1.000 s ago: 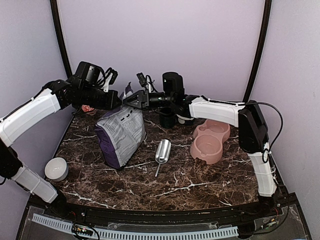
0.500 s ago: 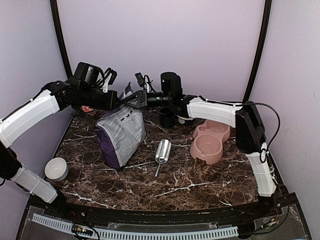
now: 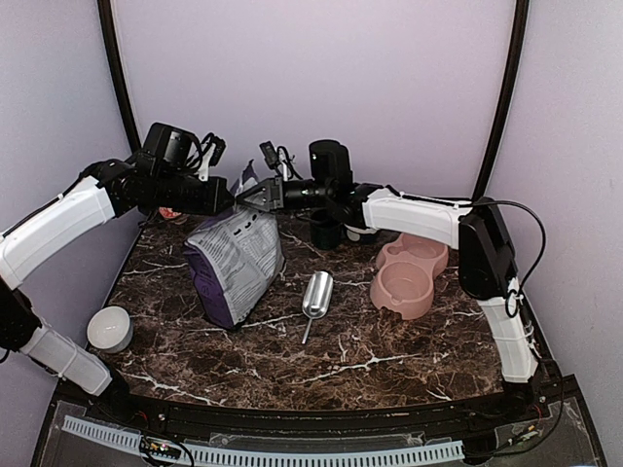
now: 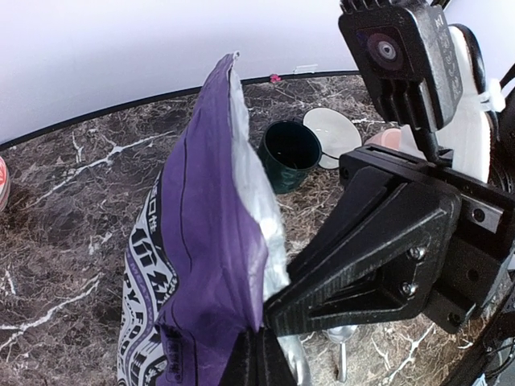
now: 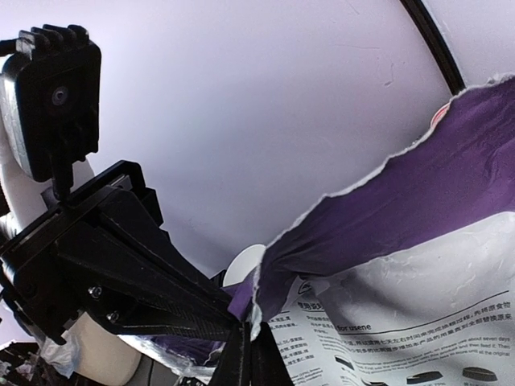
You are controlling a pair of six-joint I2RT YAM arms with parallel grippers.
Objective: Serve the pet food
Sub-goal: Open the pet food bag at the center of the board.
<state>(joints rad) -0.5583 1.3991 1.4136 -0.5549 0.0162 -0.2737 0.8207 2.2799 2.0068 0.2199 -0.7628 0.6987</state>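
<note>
Left claw (image 3: 235,197) and right claw (image 3: 257,195) both clamp the torn top of the bag (image 3: 237,258). The right has edged slightly leftward, working the mouth. No pet food shows yet; it is presumably inside the bag. The pink bowl (image 3: 409,274), right of the bag, waits.

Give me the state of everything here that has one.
left gripper, shut on bag top.
right gripper, shut on bag top.
bag, upright, top edge torn.
scoop, lying flat, empty.
pink double bowl, both wells empty.
cup, upright, empty.
white bowl, upright, empty.
</note>
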